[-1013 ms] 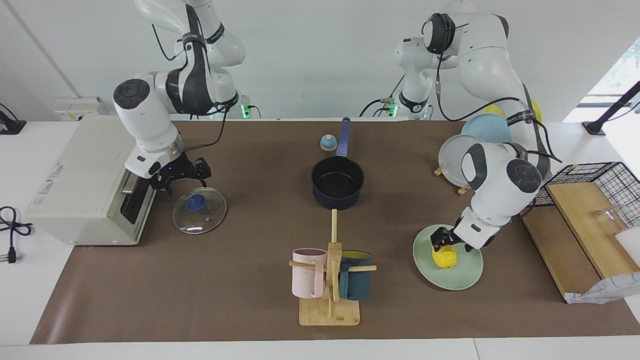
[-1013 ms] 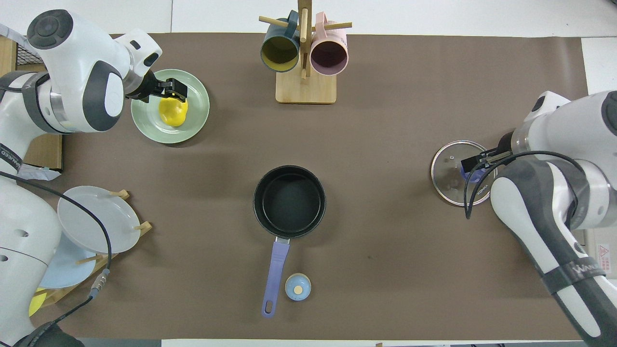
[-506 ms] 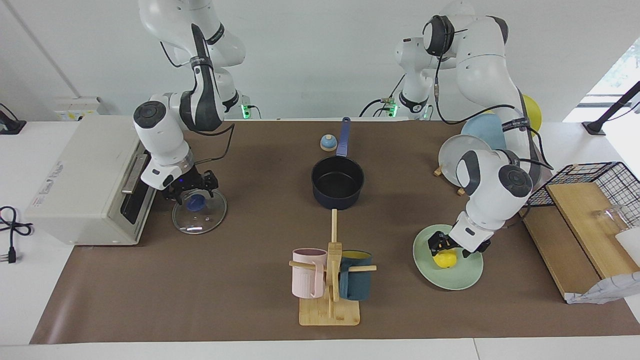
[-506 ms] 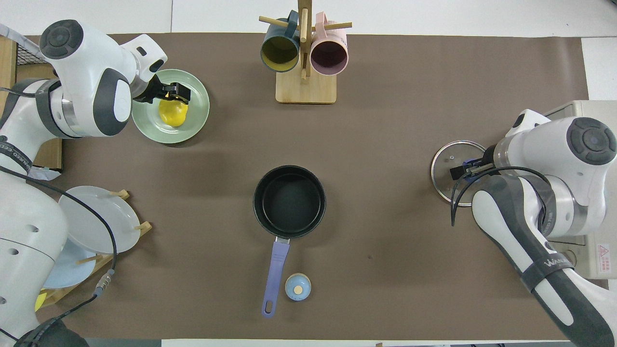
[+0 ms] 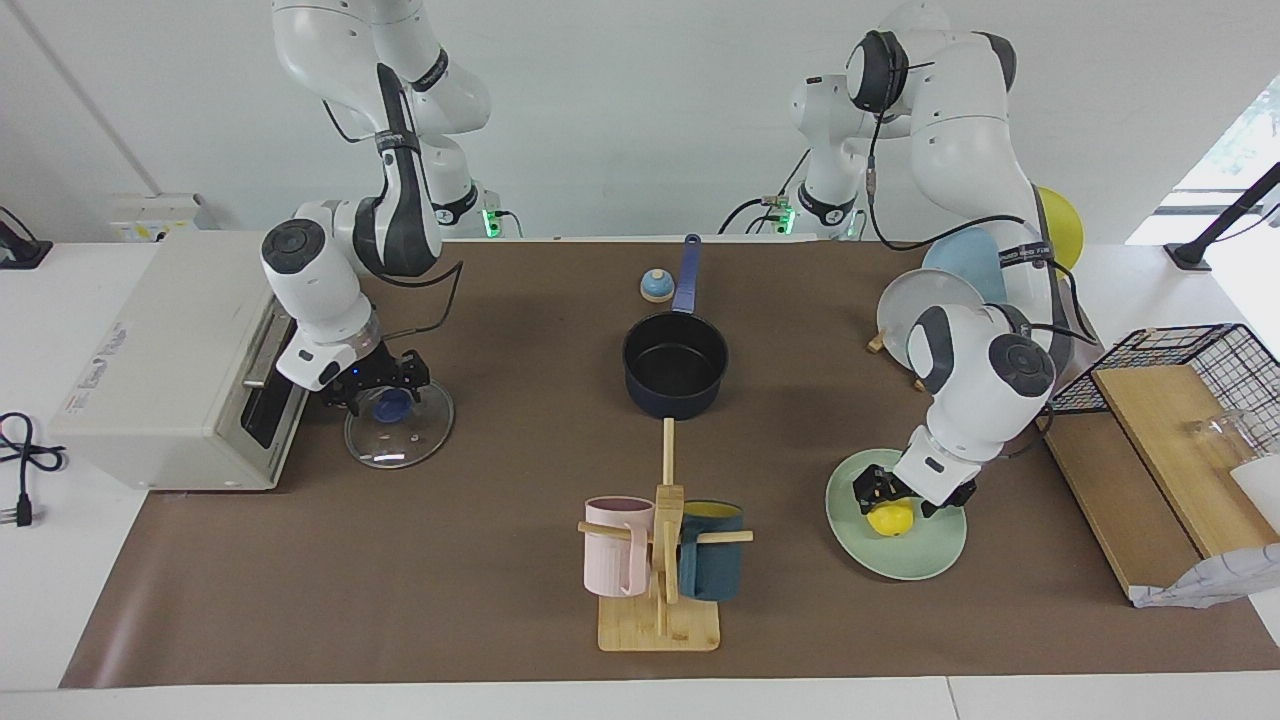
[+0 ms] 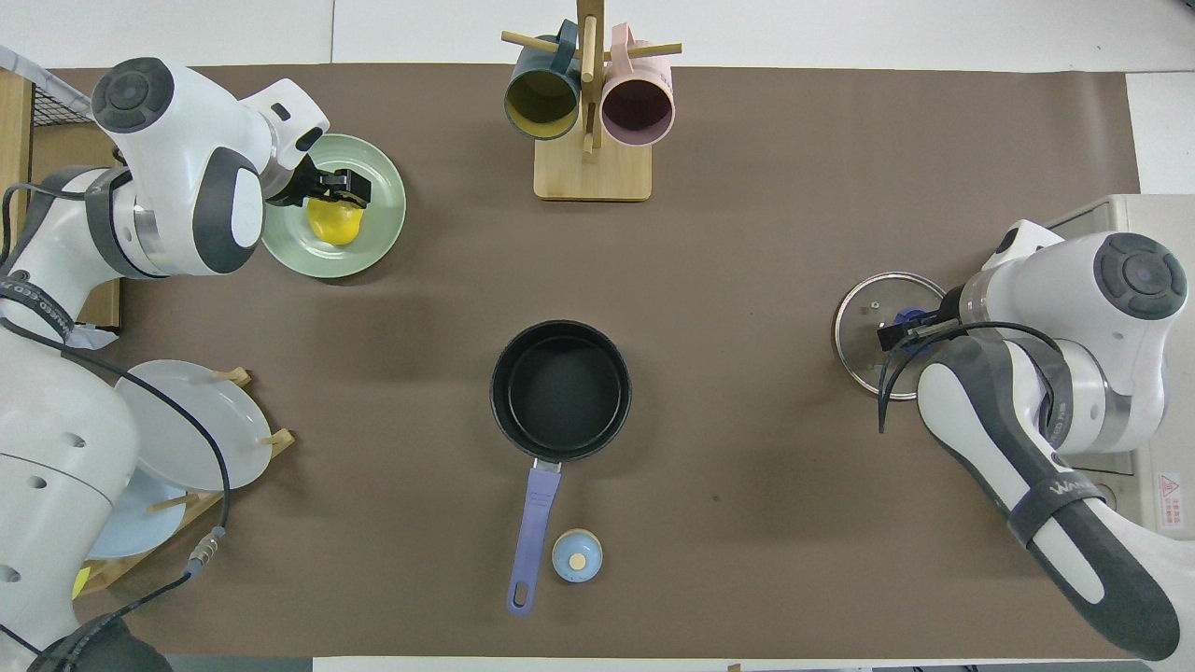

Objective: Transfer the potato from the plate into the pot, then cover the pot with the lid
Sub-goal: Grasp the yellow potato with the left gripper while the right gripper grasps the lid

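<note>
The left gripper (image 5: 880, 497) is down on the potato (image 5: 891, 519), its fingers set around the potato's upper part, though whether they press it cannot be told; the potato lies on the plate (image 5: 905, 555) at the left arm's end of the table, at about four o'clock from the pot (image 5: 675, 372) in the facing view. The right gripper (image 5: 378, 383) sits low over the lid (image 5: 400, 423), fingers spread on either side of its blue knob (the lid lies flat at nine o'clock from the empty pot, just beside a white box (image 5: 165, 358)).
</note>
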Tool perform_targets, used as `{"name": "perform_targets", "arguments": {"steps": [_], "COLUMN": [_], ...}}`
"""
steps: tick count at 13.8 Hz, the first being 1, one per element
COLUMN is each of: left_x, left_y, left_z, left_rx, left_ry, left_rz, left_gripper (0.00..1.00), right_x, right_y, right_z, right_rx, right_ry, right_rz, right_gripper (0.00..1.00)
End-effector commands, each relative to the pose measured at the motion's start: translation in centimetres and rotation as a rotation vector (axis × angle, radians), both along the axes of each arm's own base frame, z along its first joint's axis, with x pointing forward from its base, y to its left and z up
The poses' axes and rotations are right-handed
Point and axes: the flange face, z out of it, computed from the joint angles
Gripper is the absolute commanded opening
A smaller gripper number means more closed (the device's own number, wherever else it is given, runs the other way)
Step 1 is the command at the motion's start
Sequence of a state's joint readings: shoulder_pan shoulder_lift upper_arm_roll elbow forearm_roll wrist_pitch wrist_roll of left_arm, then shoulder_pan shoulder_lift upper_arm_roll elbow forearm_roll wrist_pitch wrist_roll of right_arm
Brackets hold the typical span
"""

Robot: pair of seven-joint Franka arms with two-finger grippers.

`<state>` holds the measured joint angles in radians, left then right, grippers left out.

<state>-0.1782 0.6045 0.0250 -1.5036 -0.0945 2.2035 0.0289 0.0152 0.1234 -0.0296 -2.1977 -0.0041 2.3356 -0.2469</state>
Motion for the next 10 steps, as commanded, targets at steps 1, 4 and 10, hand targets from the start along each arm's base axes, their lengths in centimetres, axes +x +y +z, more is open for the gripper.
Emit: {"name": "perform_targets", "arguments": {"steps": [1,4,10], "left_x": [-0.3,-0.3,-4.0], "left_y": [0.1,0.0,-1.6], "left_z": [0.3,0.7,15.7], "left_rx": [0.02,0.017,-0.067], "left_ry": [-0.014,0.008,0.033], "left_rz": [-0.022,-0.021,0.127], "left_gripper": [0.21,0.0,0.0], "right_x": [-0.4,-0.8,-0.6], "right_y": [-0.1,0.1,0.3], "right_z": [-0.3,-0.5,-0.4], "right_rx": [0.014,0.014,0.013], "right_ry": [-0.006,0.0,-0.015], "right_rz": [0.017,0.02,0.026], "right_gripper": [0.97,0.96,0.93]}}
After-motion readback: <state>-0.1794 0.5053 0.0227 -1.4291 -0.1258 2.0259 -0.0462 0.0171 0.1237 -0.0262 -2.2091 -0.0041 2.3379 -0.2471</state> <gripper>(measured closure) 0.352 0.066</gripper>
